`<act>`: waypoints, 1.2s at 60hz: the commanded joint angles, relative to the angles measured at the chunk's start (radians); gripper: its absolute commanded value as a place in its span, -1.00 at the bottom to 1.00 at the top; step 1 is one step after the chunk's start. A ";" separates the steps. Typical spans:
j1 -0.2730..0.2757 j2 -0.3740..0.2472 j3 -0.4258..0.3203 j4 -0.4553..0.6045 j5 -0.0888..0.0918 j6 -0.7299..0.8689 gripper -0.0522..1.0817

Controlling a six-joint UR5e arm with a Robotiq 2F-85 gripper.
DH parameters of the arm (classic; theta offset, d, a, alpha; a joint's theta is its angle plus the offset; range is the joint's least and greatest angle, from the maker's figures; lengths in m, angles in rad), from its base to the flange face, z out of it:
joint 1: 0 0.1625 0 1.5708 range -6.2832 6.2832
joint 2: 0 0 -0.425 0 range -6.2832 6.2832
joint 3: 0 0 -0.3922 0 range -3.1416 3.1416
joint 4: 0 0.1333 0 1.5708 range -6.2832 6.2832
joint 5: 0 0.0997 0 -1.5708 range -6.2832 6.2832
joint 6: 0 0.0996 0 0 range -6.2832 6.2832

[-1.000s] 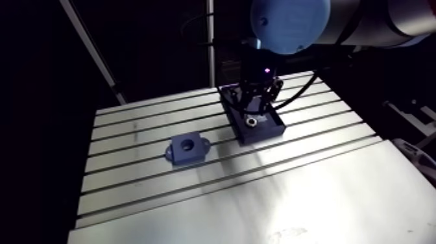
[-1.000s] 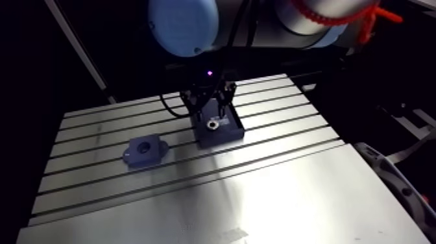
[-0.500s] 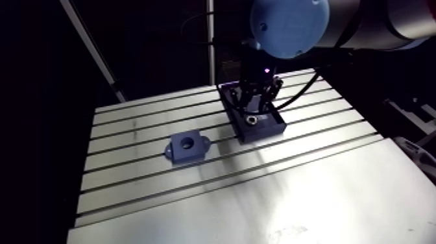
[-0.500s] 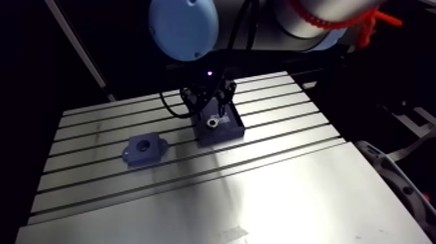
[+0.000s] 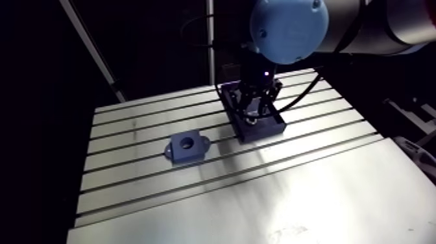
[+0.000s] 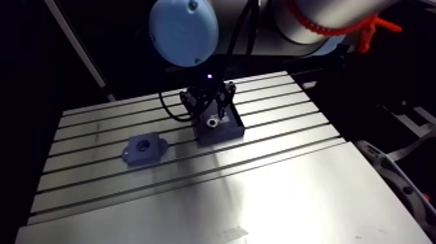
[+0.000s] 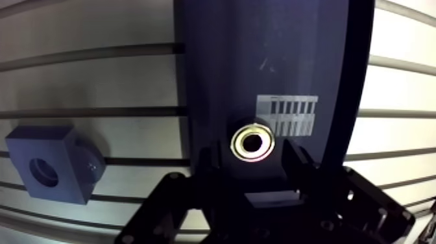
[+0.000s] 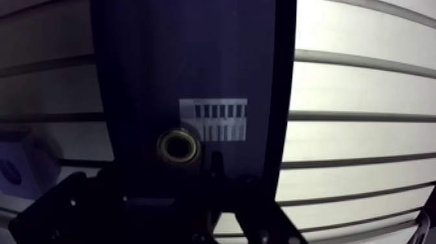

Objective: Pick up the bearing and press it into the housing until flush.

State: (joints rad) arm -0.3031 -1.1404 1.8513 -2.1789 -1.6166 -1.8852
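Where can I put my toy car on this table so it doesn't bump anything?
The big smooth stretch of table on the near side of the housing and the tray is bare. The slotted strip between those two is free, but narrower. It is crowded at the tray, where the open gripper hangs around the bearing.

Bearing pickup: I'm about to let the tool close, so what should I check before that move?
1. The bearing lies flat in the tray: ok.
2. The tool is open, its fingers on either side of the bearing: ok.
3. Fingers low enough to grip the bearing: cannot tell.
4. The housing has its bore empty and facing up: ok.
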 commanded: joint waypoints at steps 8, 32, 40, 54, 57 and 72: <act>-0.002 0.000 0.007 -0.009 -0.004 0.004 -0.18; -0.007 0.000 0.009 -0.012 -0.002 0.001 -0.18; -0.007 0.000 0.007 -0.013 -0.002 0.004 -0.18; -0.005 0.006 0.010 -0.014 0.001 0.010 -0.18; -0.004 0.006 0.011 -0.021 0.002 0.010 -0.18; -0.005 0.013 0.012 -0.042 0.004 0.008 -0.18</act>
State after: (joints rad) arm -0.3076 -1.1325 1.8620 -2.2086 -1.6143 -1.8770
